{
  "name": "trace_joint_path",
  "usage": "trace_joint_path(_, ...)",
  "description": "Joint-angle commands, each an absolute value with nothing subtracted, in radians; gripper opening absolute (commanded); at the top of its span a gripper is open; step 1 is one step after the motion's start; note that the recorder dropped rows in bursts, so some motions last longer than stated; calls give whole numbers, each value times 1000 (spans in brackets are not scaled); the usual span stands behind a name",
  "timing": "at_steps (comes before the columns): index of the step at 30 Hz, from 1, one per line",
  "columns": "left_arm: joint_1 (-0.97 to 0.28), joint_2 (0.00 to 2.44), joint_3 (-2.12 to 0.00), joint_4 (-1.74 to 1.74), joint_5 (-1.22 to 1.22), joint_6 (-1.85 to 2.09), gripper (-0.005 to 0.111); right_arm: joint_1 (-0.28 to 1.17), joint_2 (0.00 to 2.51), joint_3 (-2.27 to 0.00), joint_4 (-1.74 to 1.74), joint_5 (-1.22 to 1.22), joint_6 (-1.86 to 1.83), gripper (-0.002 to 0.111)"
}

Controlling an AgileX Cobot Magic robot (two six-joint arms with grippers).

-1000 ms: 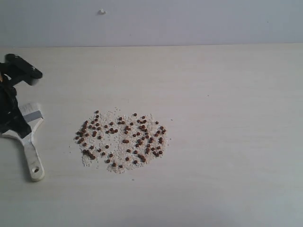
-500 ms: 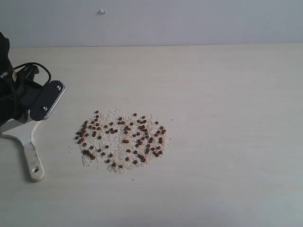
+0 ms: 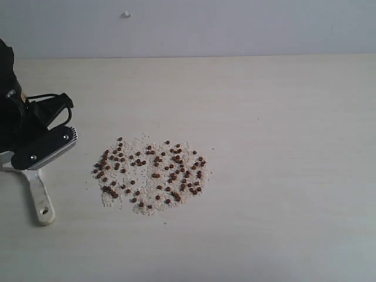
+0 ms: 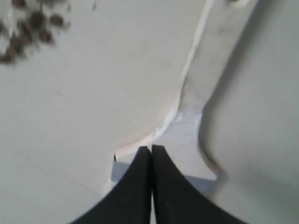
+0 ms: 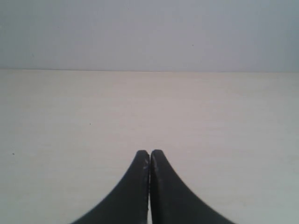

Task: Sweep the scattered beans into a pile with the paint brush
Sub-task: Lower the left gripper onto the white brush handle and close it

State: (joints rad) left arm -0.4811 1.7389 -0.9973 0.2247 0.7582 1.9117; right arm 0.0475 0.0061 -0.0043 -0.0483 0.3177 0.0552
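Observation:
The beans (image 3: pixel 151 174) lie scattered with pale crumbs in a loose oval patch left of the table's middle; a few show blurred in the left wrist view (image 4: pixel 32 28). The paint brush (image 3: pixel 38 197) lies flat at the far left, its handle with the hole pointing toward the front. My left arm covers its bristles and ferrule. In the left wrist view my left gripper (image 4: pixel 151 148) is shut, its tips just above where the handle (image 4: pixel 219 51) meets the silver ferrule (image 4: pixel 202 181), with nothing between them. My right gripper (image 5: pixel 149 151) is shut, empty, over bare table.
The pale table (image 3: pixel 282 147) ends at a grey wall behind. A small white speck (image 3: pixel 126 14) sits on that wall. The left arm's dark body (image 3: pixel 17 126) and its cable stand at the left edge.
The left arm has swung in over the brush head and turned, now hiding the bristles and ferrule. The brush and the beans have not moved.

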Motion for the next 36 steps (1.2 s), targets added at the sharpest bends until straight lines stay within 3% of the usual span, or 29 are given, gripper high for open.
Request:
trace_joint_path(1,-479,1744,-968,161,824,2035,0,41,0,0,-50,308,54,0)
trace_joint_path(6,-479,1744,-910,174,778,2033,3,41,0,0,-50,308,54,0)
trace_joint_path(13,-479,1746,-902,172,725,1982,46,41,0,0,-50,308,54,0)
trace_joint_path(20,-476,1803,-901,314,712,1984,64,41,0,0,-50,308,54,0)
trace_joint_path(36,-476,1931,-860,346,580,1985,59,41,0,0,-50,308,54,0)
